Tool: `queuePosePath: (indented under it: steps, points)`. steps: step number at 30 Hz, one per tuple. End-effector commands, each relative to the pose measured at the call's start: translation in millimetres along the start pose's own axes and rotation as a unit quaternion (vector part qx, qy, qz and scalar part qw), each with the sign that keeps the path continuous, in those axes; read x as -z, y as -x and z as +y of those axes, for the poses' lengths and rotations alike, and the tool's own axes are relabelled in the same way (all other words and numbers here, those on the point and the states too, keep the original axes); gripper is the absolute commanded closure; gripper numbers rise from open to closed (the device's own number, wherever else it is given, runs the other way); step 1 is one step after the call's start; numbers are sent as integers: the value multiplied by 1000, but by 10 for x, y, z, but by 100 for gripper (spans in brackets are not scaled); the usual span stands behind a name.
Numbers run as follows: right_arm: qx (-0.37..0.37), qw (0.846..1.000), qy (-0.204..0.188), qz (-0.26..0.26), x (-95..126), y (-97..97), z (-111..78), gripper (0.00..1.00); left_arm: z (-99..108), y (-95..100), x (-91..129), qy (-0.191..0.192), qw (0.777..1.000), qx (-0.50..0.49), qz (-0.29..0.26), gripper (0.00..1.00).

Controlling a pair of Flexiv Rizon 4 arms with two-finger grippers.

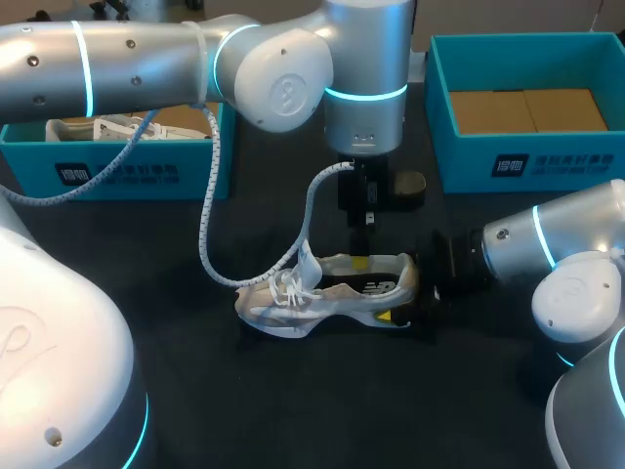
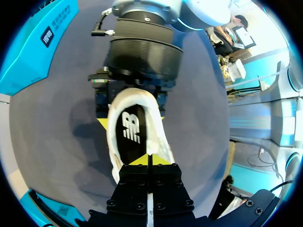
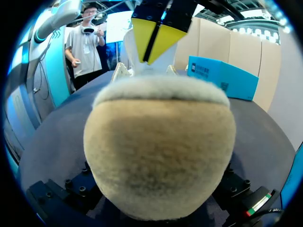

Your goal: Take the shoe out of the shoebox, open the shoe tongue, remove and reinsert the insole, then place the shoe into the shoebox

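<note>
While one shoe lies mid-table, two pincers, two shoeboxes.

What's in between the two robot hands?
The white sneaker. The left wrist view shows it best: the left end effector at its opening, the right end effector at its heel.

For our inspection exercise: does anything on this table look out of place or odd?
Nothing looks damaged or spilled. Only the laces of the shoe seem untidy: loose and bunched over its front.
</note>
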State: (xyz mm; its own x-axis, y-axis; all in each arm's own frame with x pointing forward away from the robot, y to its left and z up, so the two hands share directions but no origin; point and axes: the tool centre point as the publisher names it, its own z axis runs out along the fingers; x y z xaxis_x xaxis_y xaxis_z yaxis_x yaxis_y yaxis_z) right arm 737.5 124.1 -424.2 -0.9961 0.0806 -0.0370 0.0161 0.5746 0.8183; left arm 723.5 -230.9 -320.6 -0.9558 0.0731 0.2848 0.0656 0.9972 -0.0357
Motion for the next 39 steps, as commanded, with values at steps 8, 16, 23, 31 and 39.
queuePosePath:
  steps: [8,16,23,31,39]
  points:
    - [0,1000,-4,-1,-28,5,1,100,-15,-47,-225,-9,1000,-7,-17,100]
    - [0,1000,-4,-1,-28,5,1,100,-25,-48,-407,-15,999,-5,-31,100]
    - [0,1000,-4,-1,-28,5,1,100,1,1,-524,-25,999,-9,-33,100]
    - [0,1000,-4,-1,-28,5,1,100,28,9,-626,-14,999,-24,-20,100]
    - [0,1000,-4,-1,-28,5,1,100,56,0,-707,-22,999,-42,-13,100]
